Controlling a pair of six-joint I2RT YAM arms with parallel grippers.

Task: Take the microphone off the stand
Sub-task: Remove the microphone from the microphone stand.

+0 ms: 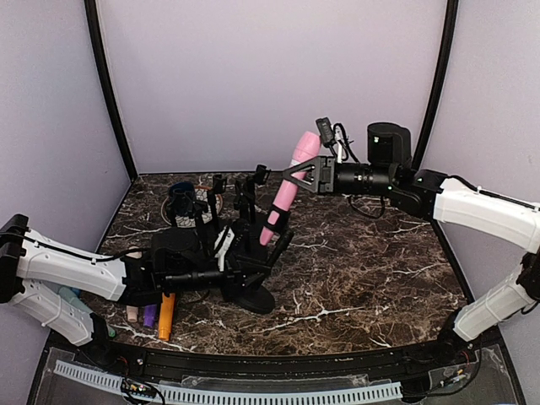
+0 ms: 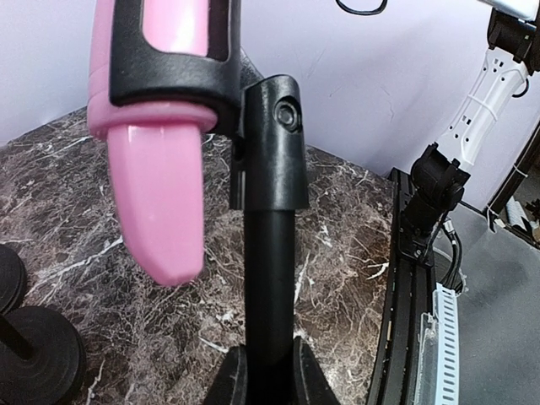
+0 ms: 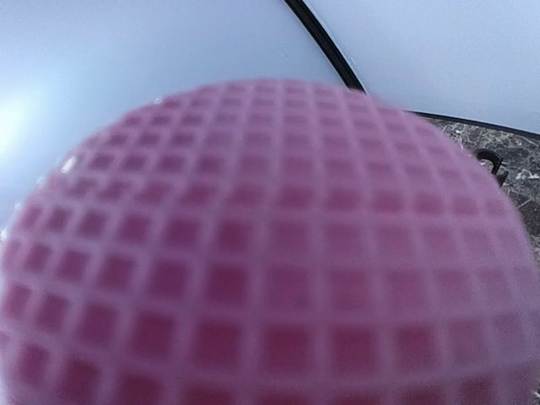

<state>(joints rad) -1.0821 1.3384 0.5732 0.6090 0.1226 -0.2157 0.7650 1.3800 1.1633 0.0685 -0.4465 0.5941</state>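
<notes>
Top external view shows the pink microphone [image 1: 288,187] leaning in the clip [image 2: 169,80] of the black stand [image 1: 253,295], which is held tilted above the middle of the tabletop [image 1: 371,278], a little toward its left edge. The left gripper [image 1: 234,270] is clamped on the stand's post below the clip, holding the stand up off the table. The right gripper [image 1: 297,175] is closed around the microphone just under its mesh head, well placed to draw it up and out of the clip. The microphone has not yet left the clip.

The microphone [image 1: 285,192] sits in the stand [image 1: 251,297] held above the table [image 1: 363,270], markers [image 1: 166,314] lying left of its base.
</notes>
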